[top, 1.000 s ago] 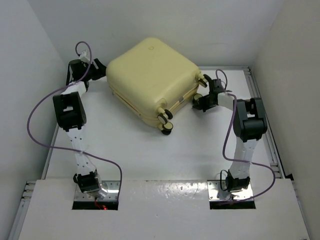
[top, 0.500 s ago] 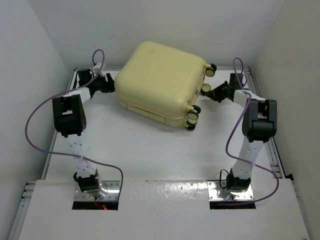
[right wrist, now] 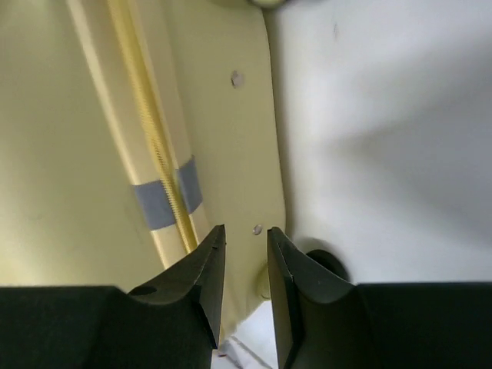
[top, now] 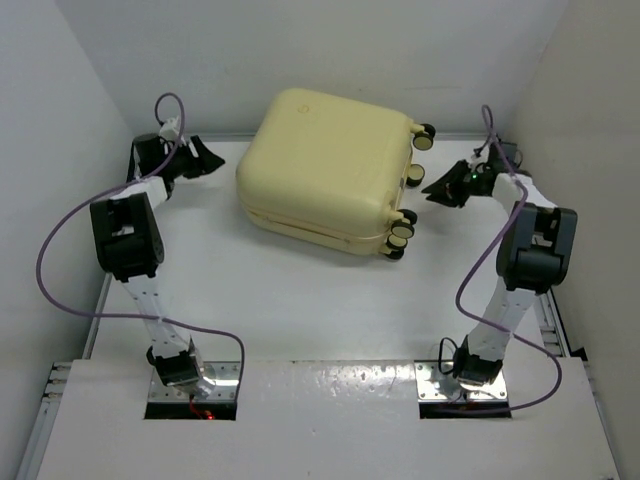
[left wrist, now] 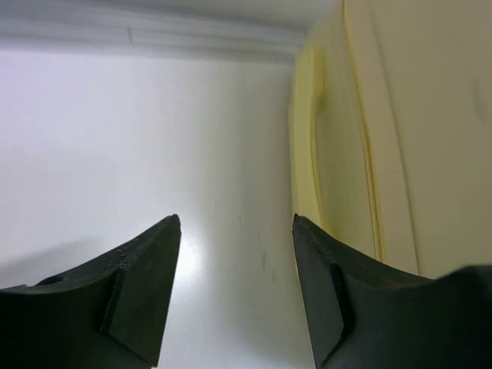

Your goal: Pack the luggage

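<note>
Pale yellow hard shell fills a small part of my top view: the luggage point(top: 325, 165) lies closed, flat on one broad side, at the far middle of the table point(top: 300, 300), close to the far edge. Its long axis runs roughly across the table from left to right, skewed a little so the right end sits nearer to me. The wheels point(top: 401, 232) are on that end and point at the right edge, while the zip seam faces the near edge.

The left gripper point(top: 205, 158) is by the far left corner, aimed at the luggage's left end. It is just beside that end with a strip of bare table between them. From the left wrist, the left gripper point(left wrist: 234, 223) is spread wide with only table between its fingers point(left wrist: 138, 292). The luggage point(left wrist: 415, 138) runs past on the right.

The right gripper point(top: 432, 186) hangs just off the wheeled end, towards the far right corner. I cannot tell whether it touches. From the right wrist, the right gripper point(right wrist: 246, 231) shows a narrow gap and grips nothing. Its tips point at the shell point(right wrist: 69, 154) just right of the zip point(right wrist: 150, 131), below a grey tape point(right wrist: 165, 198) patch across it.
</note>
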Robot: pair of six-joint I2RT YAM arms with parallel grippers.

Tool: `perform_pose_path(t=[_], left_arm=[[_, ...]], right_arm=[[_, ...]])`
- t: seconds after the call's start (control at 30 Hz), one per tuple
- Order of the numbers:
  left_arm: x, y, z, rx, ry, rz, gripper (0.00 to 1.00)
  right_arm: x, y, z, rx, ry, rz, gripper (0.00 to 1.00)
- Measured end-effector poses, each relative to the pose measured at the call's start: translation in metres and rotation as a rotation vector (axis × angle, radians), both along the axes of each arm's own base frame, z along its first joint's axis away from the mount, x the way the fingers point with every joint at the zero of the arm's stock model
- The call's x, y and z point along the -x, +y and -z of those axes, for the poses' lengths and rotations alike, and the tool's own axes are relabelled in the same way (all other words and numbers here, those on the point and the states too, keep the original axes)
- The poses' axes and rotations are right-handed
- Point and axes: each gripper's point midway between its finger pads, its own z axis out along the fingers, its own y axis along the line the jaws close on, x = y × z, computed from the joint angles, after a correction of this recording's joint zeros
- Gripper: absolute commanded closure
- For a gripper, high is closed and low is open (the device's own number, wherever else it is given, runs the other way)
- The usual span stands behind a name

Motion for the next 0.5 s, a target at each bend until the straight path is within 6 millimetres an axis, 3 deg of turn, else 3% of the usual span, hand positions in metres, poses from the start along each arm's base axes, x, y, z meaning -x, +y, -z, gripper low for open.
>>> perform_pose_path(t=[0.1,0.23,0.37,0.5], left_arm=[[-0.035,0.004,-0.019,0.052,-0.058,-0.008,0.41],[-0.064,-0.006,-0.021,0.085,-0.074,0.021,0.43],[-0.075,-0.04,-0.002,0.089,-0.024,0.08,0.43],[-0.081,-0.079,0.023,0.089,0.026,0.164,0.44]], right_arm=[[-0.009,-0.03,-0.027,0.065,-0.063,-0.022,0.71],[-0.016,-0.057,-0.067,0.175,-0.178,-0.064,0.71],[0.004,-0.053,-0.085,0.248,-0.19,-0.144,0.67],[0.021,-0.045,-0.086,0.307,-0.169,-0.23,0.65]])
